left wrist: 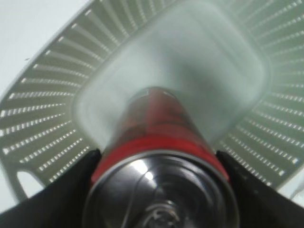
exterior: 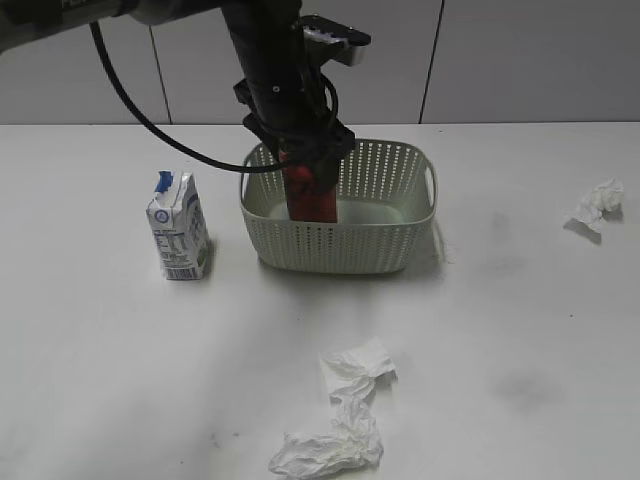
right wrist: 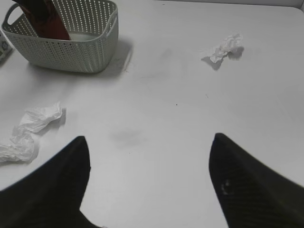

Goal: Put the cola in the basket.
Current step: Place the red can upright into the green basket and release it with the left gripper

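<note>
The cola is a slim red can standing inside the pale green perforated basket, a little left of its middle. My left gripper is shut on the can's upper part from above. In the left wrist view the can's silver top and red body fill the space between the black fingers, with the basket floor below. The basket and the can also show in the right wrist view. My right gripper is open and empty over bare table.
A white-and-blue milk carton stands left of the basket. Crumpled tissues lie at the front centre and far right; in the right wrist view they show at the left and the upper right.
</note>
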